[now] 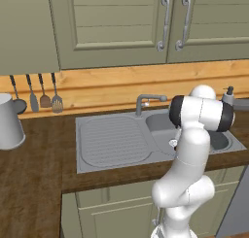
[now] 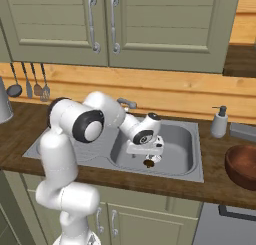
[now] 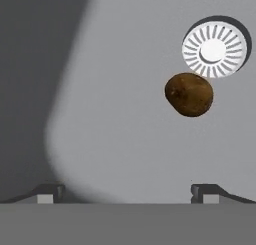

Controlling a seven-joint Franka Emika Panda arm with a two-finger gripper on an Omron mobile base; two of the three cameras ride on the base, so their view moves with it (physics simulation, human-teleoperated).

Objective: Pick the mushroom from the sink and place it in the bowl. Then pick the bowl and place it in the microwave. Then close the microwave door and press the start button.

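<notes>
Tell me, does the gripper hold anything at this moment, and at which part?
Nothing is held. The gripper is open above the sink floor, and the mushroom lies free beside the drain ring.

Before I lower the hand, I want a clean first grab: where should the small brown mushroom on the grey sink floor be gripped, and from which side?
Grip the small brown rounded mushroom across its middle, coming straight down from above. It lies loose on the flat floor of the grey metal sink, just beside the white drain ring. The open gripper probably needs shifting toward the drain first, to centre over it.
</notes>
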